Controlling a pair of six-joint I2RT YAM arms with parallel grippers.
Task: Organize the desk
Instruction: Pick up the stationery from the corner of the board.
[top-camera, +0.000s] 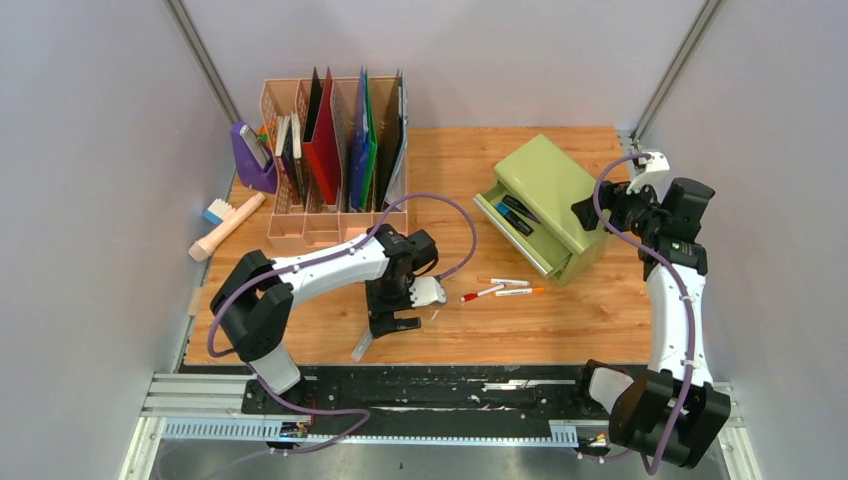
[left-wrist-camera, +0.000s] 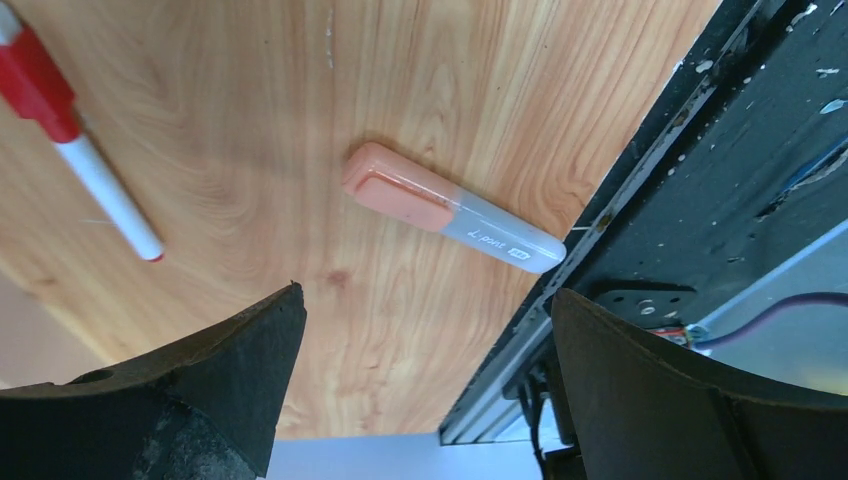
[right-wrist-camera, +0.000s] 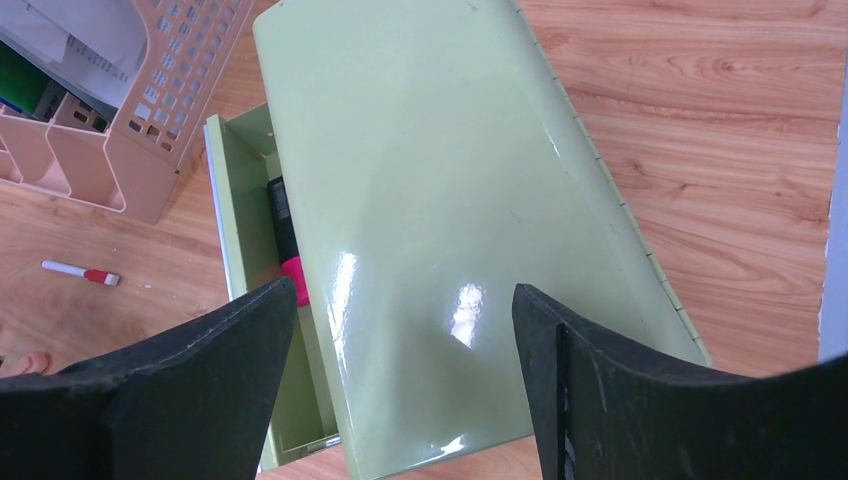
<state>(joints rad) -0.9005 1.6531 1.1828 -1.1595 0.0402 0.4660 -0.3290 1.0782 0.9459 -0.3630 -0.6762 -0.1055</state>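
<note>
One item that carries print is a peach-capped marker (left-wrist-camera: 452, 207) at the centre of the left wrist view. Its grey barrel bears a short word, possibly "Paint", beside a small boxed mark too blurred to read.

Plain pale grey walls (top-camera: 520, 50) close in on three sides. Slanted metal struts (top-camera: 203, 62) run up the back corners. The light is soft and even.
</note>
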